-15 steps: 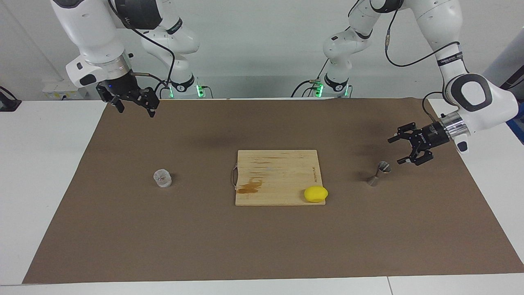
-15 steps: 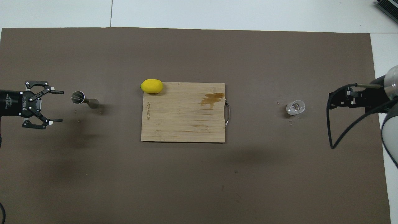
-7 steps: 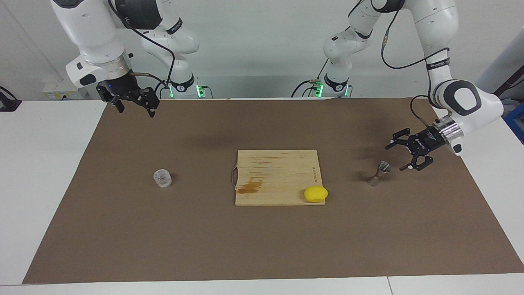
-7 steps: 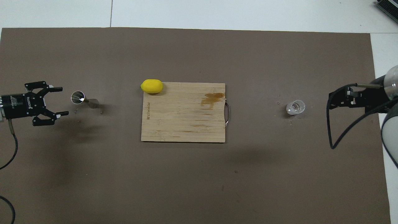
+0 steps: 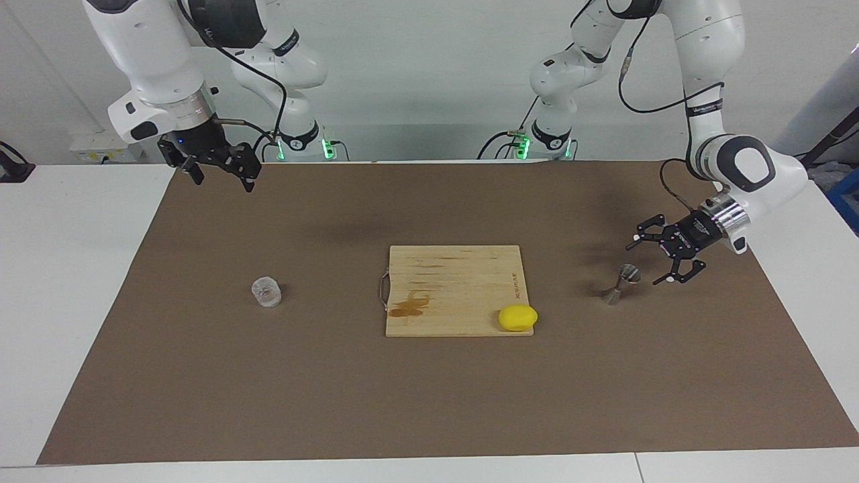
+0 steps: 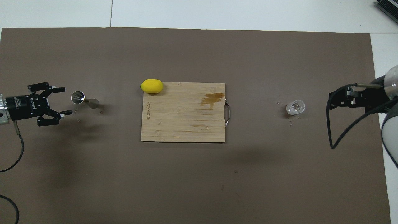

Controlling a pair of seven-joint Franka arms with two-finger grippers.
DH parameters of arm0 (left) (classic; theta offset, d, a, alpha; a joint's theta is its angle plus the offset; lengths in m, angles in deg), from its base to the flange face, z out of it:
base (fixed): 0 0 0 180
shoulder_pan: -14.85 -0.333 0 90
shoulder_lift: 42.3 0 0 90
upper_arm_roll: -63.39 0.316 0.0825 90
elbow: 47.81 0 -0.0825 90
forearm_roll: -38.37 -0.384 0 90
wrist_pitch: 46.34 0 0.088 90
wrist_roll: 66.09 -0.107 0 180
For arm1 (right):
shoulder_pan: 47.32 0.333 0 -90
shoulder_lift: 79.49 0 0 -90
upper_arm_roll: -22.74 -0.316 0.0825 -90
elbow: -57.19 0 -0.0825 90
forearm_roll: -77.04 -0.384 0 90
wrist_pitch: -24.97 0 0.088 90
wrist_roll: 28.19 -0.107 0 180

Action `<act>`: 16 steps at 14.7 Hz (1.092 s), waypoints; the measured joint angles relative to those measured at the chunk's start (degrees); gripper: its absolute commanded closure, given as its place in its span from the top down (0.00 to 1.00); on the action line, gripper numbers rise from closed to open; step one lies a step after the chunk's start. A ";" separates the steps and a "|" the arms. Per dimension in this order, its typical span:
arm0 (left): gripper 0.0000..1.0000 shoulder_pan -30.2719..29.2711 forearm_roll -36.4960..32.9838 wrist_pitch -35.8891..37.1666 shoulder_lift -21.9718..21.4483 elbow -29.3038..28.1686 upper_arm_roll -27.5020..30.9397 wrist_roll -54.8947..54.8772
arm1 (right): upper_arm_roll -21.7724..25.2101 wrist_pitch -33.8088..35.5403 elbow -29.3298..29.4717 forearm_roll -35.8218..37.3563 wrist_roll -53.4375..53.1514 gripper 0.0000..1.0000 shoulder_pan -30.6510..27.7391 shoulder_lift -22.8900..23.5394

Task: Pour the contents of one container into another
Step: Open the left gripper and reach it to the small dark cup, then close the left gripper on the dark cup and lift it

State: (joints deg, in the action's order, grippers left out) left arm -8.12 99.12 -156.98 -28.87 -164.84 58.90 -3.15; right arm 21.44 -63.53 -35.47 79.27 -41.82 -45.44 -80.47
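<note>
Currently the left hand, fingers apart, hovers just beside the steel jigger, not touching it; the glass cup stands toward the right arm's end; the right hand waits raised, fingers apart

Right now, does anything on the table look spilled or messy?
Yes. The cutting board has a brown stain near its handle end, like dried liquid. The lemon sits on one corner. The glass cup and the jigger both stand upright, with small drops of liquid beside them.
</note>
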 measured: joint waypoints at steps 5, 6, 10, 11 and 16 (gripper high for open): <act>1.00 2.14 2.37 -2.74 -0.15 -0.51 -0.41 -0.16 | 0.00 0.00 0.00 0.00 0.00 1.00 0.00 0.00; 1.00 2.29 2.49 -3.24 -0.15 -0.69 -0.41 -0.46 | 0.00 0.00 0.00 0.00 0.00 1.00 0.00 0.00; 0.93 2.44 2.78 -4.12 -0.16 -1.56 -0.41 -1.82 | 0.00 0.00 0.00 0.00 0.00 1.00 0.00 0.00; 0.86 2.45 2.98 -4.14 -0.17 -1.69 -0.41 -1.93 | 0.00 0.00 0.00 0.00 0.00 1.00 0.00 0.00; 0.77 2.48 3.18 -4.15 -0.26 -1.99 -0.43 -3.20 | 0.00 0.00 0.00 0.00 0.00 1.00 0.00 0.00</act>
State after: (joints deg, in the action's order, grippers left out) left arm -5.64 102.29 -161.13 -29.13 -166.84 58.48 -6.35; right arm 21.44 -63.53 -35.47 79.27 -41.82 -45.44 -80.47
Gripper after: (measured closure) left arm 0.194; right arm 0.000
